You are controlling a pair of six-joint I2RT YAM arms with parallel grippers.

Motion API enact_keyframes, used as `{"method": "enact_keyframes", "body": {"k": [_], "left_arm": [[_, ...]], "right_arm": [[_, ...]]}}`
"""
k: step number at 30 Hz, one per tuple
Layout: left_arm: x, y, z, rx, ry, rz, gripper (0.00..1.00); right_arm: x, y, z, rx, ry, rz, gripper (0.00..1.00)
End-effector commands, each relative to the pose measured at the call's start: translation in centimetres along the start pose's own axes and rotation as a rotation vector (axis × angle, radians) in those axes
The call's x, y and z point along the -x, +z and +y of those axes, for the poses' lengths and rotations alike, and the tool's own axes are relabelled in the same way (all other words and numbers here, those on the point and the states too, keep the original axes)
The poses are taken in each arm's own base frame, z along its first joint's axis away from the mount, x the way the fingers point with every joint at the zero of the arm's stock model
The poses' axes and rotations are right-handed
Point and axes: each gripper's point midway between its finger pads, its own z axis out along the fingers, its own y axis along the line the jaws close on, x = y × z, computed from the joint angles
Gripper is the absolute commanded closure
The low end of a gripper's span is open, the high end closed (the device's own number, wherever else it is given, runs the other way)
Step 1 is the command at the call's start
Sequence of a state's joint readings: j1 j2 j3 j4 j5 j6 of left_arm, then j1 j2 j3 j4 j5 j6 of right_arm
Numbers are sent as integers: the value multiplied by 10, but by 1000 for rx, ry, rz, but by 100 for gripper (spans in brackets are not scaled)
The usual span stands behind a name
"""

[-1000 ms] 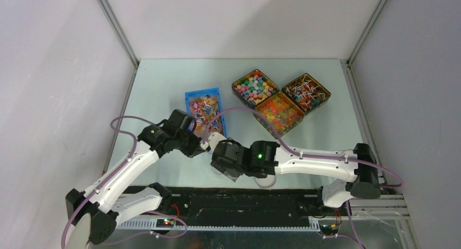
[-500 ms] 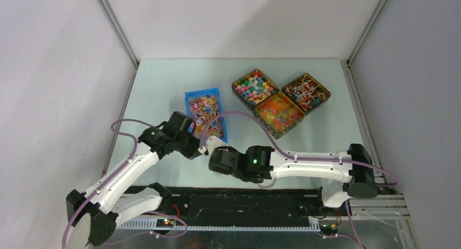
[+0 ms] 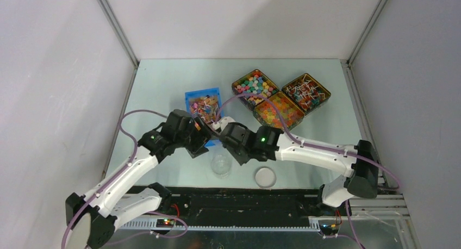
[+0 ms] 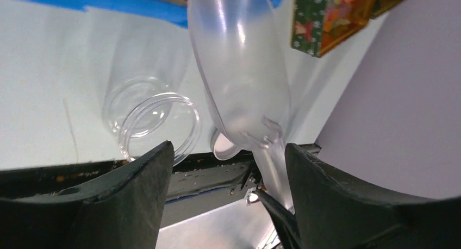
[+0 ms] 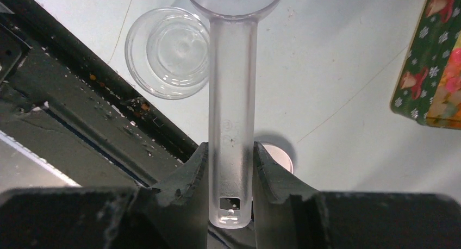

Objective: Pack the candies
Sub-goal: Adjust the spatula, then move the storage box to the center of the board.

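The candies, tiny wrapped sweets in mixed colours, fill a blue tray left of centre. My right gripper is shut on the handle of a clear plastic scoop, whose bowl points away from the camera. In the top view that gripper hovers at the tray's near end. My left gripper is open. The scoop hangs between its fingers, and the handle runs close by the right finger. A clear empty jar stands just below both grippers.
The jar's round lid lies on the table to the jar's right. Three tins sit at the back right: coloured cube sweets, orange gummies and lollipops. The black rail runs along the near edge.
The left gripper went from shut to open. The right gripper closed on the scoop handle and swung up toward the blue tray, uncovering the jar and lid.
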State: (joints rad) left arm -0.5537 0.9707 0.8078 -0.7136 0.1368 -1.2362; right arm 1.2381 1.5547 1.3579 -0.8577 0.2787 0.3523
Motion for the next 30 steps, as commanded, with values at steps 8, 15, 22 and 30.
{"method": "enact_keyframes", "body": {"k": [8,15,22,30], "left_arm": [[44,-41,-25,-142,289,-222,16],[91,-48,27,263,435,-325,25],[119,-20,47,438,503,-249,29],[137,22,57,480,504,-155,38]], "right_arm": [[1,-25,-35,147,299,-24,100],[-11,-37,-58,161,386,-37,100],[-19,-52,-73,121,411,-51,100],[-28,-60,-83,82,407,-52,100]]}}
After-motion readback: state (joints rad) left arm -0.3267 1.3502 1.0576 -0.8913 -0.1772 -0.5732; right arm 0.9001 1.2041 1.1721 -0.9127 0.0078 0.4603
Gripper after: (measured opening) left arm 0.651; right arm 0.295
